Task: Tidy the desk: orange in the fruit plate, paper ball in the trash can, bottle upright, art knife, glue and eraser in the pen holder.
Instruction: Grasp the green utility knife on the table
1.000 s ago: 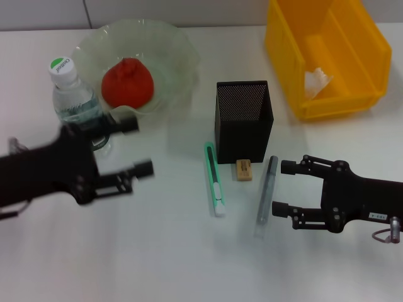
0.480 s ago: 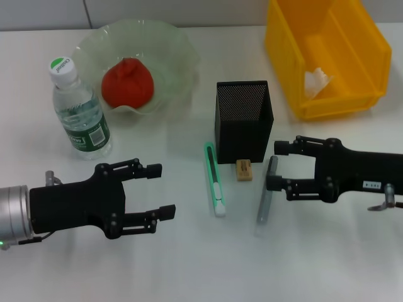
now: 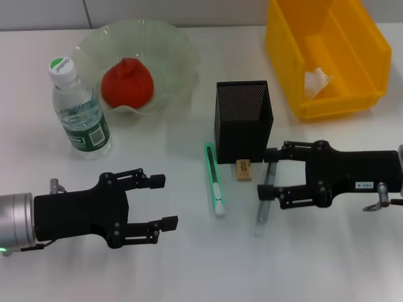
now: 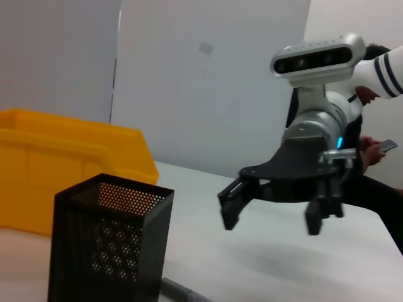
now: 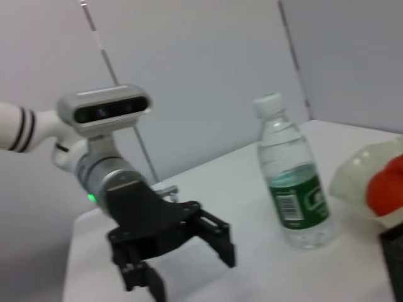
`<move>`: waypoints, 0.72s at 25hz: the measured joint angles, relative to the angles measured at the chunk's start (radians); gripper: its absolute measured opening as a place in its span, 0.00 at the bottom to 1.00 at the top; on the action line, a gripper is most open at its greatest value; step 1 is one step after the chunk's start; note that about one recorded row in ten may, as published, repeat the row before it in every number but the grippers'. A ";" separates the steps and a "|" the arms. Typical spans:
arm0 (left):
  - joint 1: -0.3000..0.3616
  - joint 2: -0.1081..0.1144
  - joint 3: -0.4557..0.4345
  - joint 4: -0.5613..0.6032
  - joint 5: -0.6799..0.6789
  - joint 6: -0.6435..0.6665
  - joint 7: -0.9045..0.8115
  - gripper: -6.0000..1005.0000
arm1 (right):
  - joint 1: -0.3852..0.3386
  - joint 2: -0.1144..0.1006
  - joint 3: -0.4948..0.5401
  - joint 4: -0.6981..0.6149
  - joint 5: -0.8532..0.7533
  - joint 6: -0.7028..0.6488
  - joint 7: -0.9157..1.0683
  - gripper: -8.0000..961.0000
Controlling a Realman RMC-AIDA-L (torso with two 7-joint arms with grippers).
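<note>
Right gripper spread open well above the glue, one finger just beside the pen holder, the other over the grey stick's middle, nothing clamped yet. Left gripper open and empty, hovering over bare counter below the bottle, itself upright already. Orange lying in the fruit plate, paper ball inside the trash can; art knife and eraser flat on the counter, the eraser touching or nearly touching the holder's foot.

Step in hand, by the look of it: picking up the glue. Best done by closing squarely across the stick near its middle, low enough to catch the slim round body without pinching it sideways and rolling it away. Worth minding the mesh wall close to the upper finger. Once lifted, needs tipping upright before lowering into the holder's mouth, and a release only when well inside.
</note>
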 joint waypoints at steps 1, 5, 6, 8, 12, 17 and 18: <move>0.000 0.000 0.000 0.000 0.000 0.000 0.000 0.78 | 0.000 0.000 0.000 0.000 0.000 0.000 0.000 0.87; 0.003 0.001 -0.005 0.000 -0.002 0.000 -0.005 0.78 | -0.002 0.015 -0.040 -0.085 -0.001 -0.055 0.037 0.87; 0.003 0.001 -0.005 0.000 -0.002 0.000 -0.005 0.78 | -0.002 0.015 -0.040 -0.085 -0.001 -0.055 0.037 0.87; 0.003 0.003 -0.006 0.000 -0.002 0.001 -0.006 0.78 | 0.001 0.019 -0.085 -0.137 -0.001 -0.061 0.063 0.87; 0.000 0.003 -0.005 0.001 0.000 0.002 -0.001 0.78 | 0.016 0.021 -0.191 -0.228 -0.002 -0.060 0.122 0.87; -0.004 0.005 -0.002 0.004 0.001 0.006 -0.003 0.78 | 0.042 0.024 -0.335 -0.406 -0.052 -0.053 0.210 0.86; -0.005 0.006 -0.005 0.005 0.000 0.011 -0.005 0.78 | 0.077 0.028 -0.354 -0.450 -0.110 -0.050 0.225 0.86</move>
